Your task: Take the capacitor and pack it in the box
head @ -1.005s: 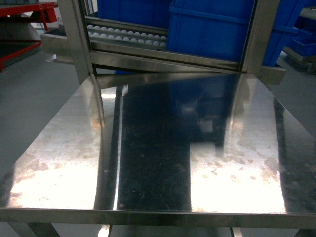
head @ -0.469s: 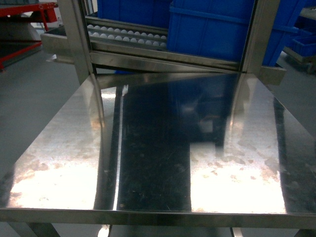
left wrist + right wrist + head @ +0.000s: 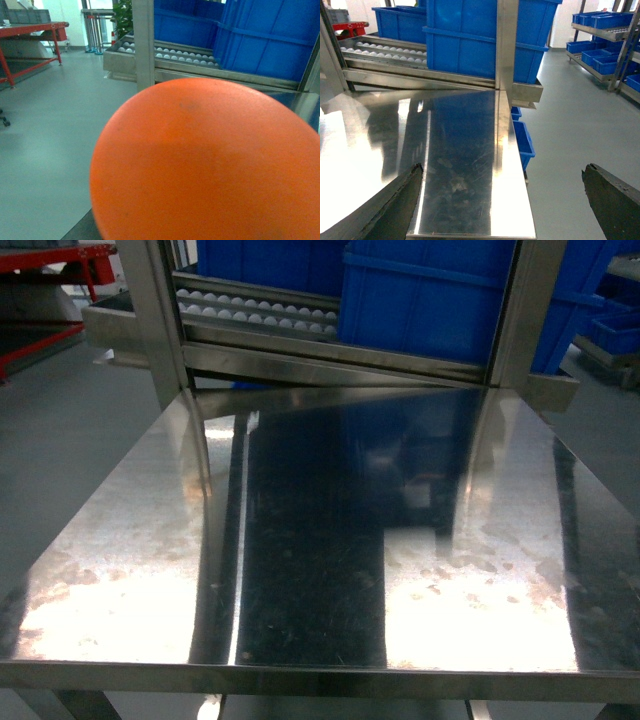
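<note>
My left gripper holds an orange thing, likely the capacitor, and no box shows on the table. A smooth orange rounded surface (image 3: 210, 160) fills most of the left wrist view right at the camera and hides where the left jaws would be. My right gripper (image 3: 502, 170) is open, with its dark fingertips (image 3: 410, 185) wide apart over the right edge of the steel table (image 3: 460, 150) and nothing between them. Neither gripper shows in the head view, where the shiny steel table (image 3: 320, 540) bears nothing.
Big blue plastic bins (image 3: 430, 300) stand on a roller conveyor (image 3: 250, 310) behind the table, framed by steel posts (image 3: 150, 320). Smaller blue bins (image 3: 522, 142) sit low beside the table's right edge, and shelves of blue bins (image 3: 605, 30) stand far right. A red table (image 3: 30, 35) stands far left.
</note>
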`<state>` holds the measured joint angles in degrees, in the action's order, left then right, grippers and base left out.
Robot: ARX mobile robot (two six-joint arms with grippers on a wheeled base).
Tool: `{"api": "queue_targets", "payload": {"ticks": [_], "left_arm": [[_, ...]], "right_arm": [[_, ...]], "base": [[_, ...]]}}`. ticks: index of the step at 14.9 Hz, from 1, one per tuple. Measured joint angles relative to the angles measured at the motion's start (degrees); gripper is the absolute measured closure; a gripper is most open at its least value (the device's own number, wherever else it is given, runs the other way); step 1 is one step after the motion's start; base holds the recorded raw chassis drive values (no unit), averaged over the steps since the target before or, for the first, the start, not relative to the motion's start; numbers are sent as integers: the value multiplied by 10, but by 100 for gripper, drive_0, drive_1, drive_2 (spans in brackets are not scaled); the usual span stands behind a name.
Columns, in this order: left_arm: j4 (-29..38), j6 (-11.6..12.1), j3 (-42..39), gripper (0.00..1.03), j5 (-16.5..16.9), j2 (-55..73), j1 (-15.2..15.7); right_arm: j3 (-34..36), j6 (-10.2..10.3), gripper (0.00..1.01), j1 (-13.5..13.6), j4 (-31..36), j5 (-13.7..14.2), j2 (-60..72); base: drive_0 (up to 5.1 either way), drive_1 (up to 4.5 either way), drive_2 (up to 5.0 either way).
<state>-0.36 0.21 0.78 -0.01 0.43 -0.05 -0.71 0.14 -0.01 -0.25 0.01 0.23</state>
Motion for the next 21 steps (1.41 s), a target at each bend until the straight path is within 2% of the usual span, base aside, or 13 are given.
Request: {"api": "queue_targets", "payload": {"ticks": [21], "left_arm": [[-1, 0, 0, 59, -1, 0, 0]], "right_arm": [[0, 0, 3, 0, 0, 0, 0]], "base": [[0, 0, 0]]}}
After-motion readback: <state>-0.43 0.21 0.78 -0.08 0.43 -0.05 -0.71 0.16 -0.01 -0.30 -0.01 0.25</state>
